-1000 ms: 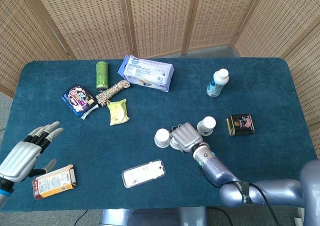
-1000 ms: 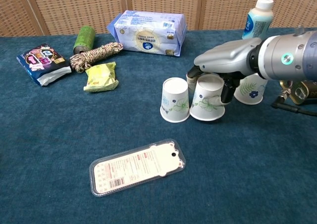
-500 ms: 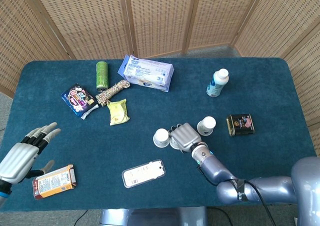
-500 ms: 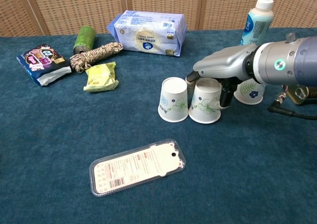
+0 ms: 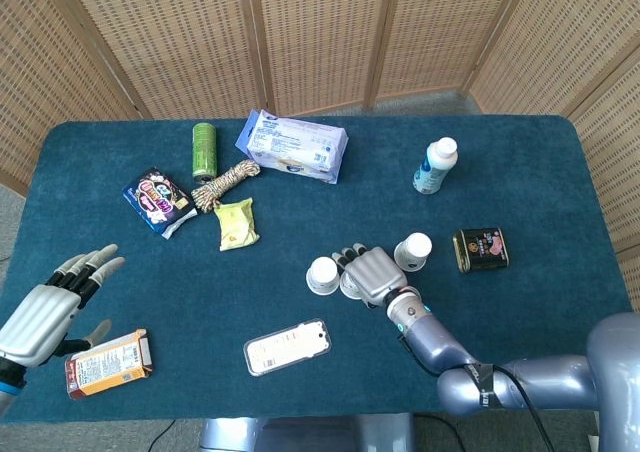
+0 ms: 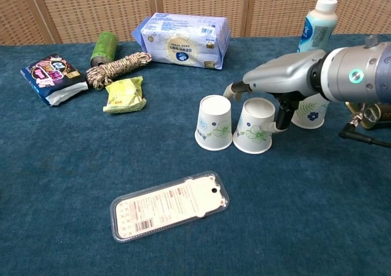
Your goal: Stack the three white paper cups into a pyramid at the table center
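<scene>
Altogether three white paper cups point(image 6: 214, 123) stand inverted beside one right hand point(image 6: 278, 80).

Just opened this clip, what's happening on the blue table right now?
The right hand is over the middle white paper cup, fingers spread above its upturned base and thumb down beside it; whether it grips is unclear. That cup stands upside down beside another white paper cup, forming a base pair. The third white paper cup sits apart behind the hand, so no top tier exists yet. The left hand hovers open at the table's near left edge, above an orange snack box.
</scene>
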